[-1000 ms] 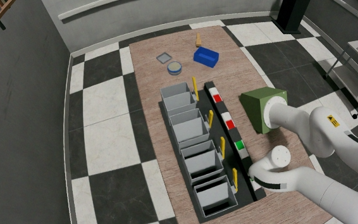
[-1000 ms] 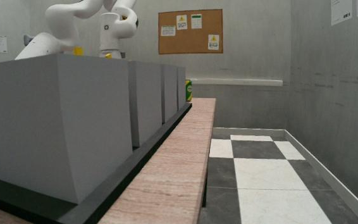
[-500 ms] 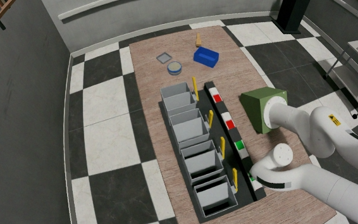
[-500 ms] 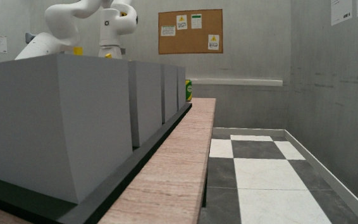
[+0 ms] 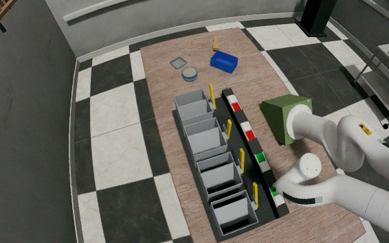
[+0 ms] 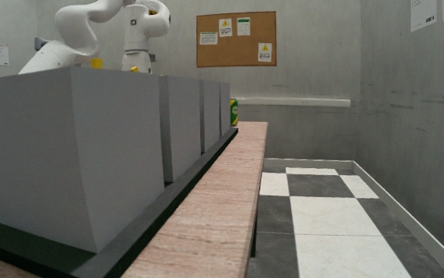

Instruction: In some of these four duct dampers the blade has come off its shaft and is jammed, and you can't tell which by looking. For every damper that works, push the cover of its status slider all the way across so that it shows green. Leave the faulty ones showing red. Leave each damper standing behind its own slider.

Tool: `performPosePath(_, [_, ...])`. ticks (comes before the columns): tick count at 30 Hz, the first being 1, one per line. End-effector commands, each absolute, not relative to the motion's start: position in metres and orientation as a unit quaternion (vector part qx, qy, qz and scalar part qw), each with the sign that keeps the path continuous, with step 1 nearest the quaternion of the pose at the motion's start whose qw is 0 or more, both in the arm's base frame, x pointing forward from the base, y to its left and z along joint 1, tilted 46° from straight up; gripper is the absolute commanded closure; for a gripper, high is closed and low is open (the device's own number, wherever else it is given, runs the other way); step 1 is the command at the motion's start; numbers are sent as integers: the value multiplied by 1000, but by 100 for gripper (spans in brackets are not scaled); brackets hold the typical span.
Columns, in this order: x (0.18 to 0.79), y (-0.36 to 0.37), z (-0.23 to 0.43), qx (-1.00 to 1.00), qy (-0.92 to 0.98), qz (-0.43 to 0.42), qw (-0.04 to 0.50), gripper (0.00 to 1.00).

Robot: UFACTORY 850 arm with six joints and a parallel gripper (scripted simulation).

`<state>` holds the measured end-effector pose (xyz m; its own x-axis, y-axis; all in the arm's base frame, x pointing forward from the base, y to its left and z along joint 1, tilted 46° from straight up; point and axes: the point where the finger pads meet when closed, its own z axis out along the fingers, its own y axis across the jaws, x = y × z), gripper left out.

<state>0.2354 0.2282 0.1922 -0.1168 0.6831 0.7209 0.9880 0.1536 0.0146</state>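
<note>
Four grey duct dampers stand in a row on a black tray: the far one (image 5: 193, 106), the second (image 5: 205, 137), the third (image 5: 219, 175) and the near one (image 5: 234, 213). Each has a yellow lever, such as the near one's (image 5: 255, 194). On the slider strip the far slider (image 5: 236, 106) and the second (image 5: 250, 134) show red. The third (image 5: 260, 157) shows green. The near slider (image 5: 273, 192) shows green beside its white cover (image 5: 279, 200). My gripper (image 5: 275, 188) is down at this slider, shut, with its fingers hidden under the wrist. The side view shows the wrist (image 6: 136, 59) and other arm links behind the dampers.
A blue bin (image 5: 223, 62), a tan block (image 5: 215, 43), a round dish (image 5: 189, 73) and a grey square tile (image 5: 178, 62) lie at the table's far end. The arm's green base (image 5: 282, 117) stands right of the strip. A can (image 6: 233, 111) stands beyond the dampers.
</note>
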Motion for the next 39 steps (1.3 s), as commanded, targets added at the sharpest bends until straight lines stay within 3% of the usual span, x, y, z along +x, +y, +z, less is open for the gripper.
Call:
performPosePath(1, [236, 228, 193, -596, -701, -260, 293, 100])
performPosePath(5, [236, 228, 193, -596, -701, -260, 293, 100])
performPosePath(6, [236, 228, 193, -596, -701, -260, 293, 0])
performPosePath(39, [242, 186, 233, -596, -701, -260, 293, 0])
